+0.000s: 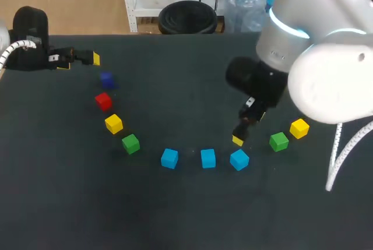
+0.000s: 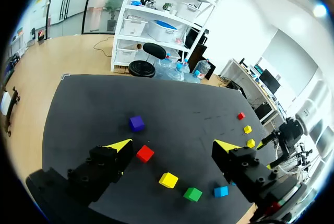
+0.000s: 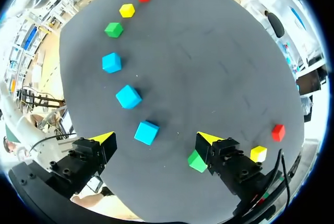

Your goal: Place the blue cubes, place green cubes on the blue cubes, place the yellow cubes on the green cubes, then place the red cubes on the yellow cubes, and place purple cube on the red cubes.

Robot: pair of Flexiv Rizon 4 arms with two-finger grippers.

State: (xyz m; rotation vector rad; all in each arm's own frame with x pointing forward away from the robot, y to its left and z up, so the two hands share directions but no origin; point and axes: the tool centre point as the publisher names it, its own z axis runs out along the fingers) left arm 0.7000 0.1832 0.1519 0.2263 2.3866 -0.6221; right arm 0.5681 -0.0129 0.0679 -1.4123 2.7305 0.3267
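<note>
Our right gripper hangs wide open, empty, above the end blue cube on the bench; a green cube lies just beside one finger, well apart from our open left gripper

No text, label, number or sign legible in any view. Small solid-coloured cubes: faces plain as far as can be seen (anything finer is too small to tell). Dark matte table top: no markings readable
</note>
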